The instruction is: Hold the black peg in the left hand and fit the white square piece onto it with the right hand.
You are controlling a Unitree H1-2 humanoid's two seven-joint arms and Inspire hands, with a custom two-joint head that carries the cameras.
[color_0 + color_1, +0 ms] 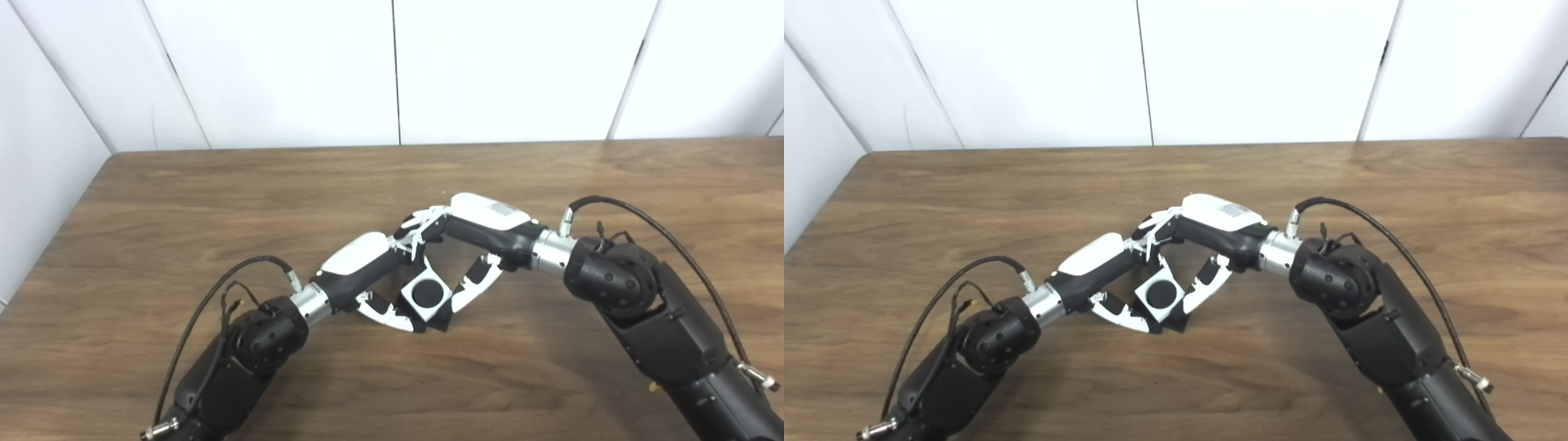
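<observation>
Left eye view and right eye view show one scene: both arms reach in over a wooden table (184,202) and meet near its middle, in front of a white panelled wall (392,67).

The white square piece (427,296) sits low between the two hands, tilted so that one corner points toward the camera. Its upper face carries a round black area at the centre (whether this is the end of the black peg (427,293) seated in the piece or an empty hole cannot be told). A dark form shows just beneath the piece's near edges, against the table.

The left hand (367,272) comes in from the lower left. Its thumb curves under and against the left side of the white square piece, and its fingers (411,240) curl above the piece's far side, so the hand is closed around the assembly.

The right hand (474,242) comes in from the right. Its thumb reaches down to the right side of the piece, touching or just beside it, and its fingers extend over the far side, where they overlap the fingers of the left hand. The piece therefore lies enclosed, thumbs on the near flanks and fingers behind.

Black cables loop above each wrist.
</observation>
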